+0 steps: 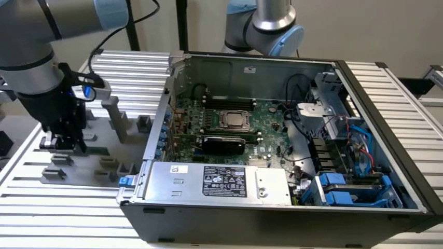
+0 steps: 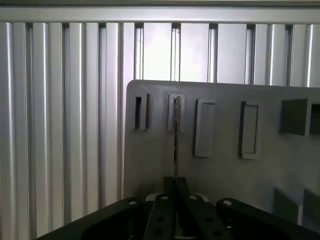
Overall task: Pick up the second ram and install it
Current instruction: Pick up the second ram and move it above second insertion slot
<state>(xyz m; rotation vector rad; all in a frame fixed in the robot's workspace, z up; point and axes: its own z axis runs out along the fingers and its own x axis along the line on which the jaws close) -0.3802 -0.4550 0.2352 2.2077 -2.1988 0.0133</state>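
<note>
Pinches the second ram point(image 2: 176, 150) edge-on in the pincer point(image 2: 175, 184), over the grey fixture plate point(image 2: 150, 165) on the counter point(image 2: 60, 125), at the exterior view's left of the computer case point(image 1: 263, 75).

Table point(image 2: 60, 125) was ribbed bare aluminium with a satin sheen. The fixture plate point(image 2: 150, 165) looked like smooth matt grey plastic. Gripper point(image 2: 176, 181) was matt black, couldn't tell if metal or plastic. PC case point(image 1: 277, 72) was dull bare sheet metal, and the processor point(image 1: 235, 120) had a shiny silver lid.
</note>
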